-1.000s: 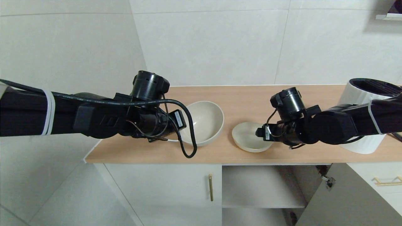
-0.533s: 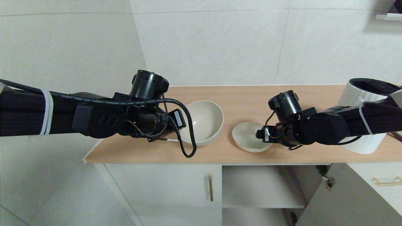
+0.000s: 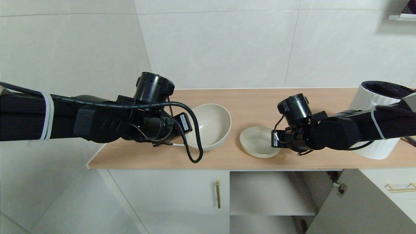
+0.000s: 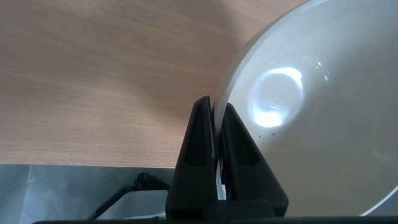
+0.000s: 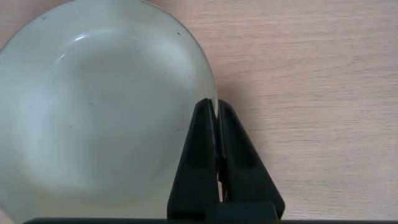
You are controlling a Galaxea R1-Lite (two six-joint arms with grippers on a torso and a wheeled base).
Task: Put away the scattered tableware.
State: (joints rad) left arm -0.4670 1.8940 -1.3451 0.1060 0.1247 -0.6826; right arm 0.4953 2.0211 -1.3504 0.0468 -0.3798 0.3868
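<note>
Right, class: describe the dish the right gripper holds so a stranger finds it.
On the wooden counter are two pale dishes. Take the dish nearer the white ribbed canister, pinched by the right gripper. It is shallow; its neighbour is a deep bowl.

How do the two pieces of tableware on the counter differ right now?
The bowl is deep and larger; the dish is shallow and smaller. The bowl looks tilted; the dish lies nearly level. The left gripper pinches the bowl's rim, the right gripper the dish's. Both are plain off-white.
</note>
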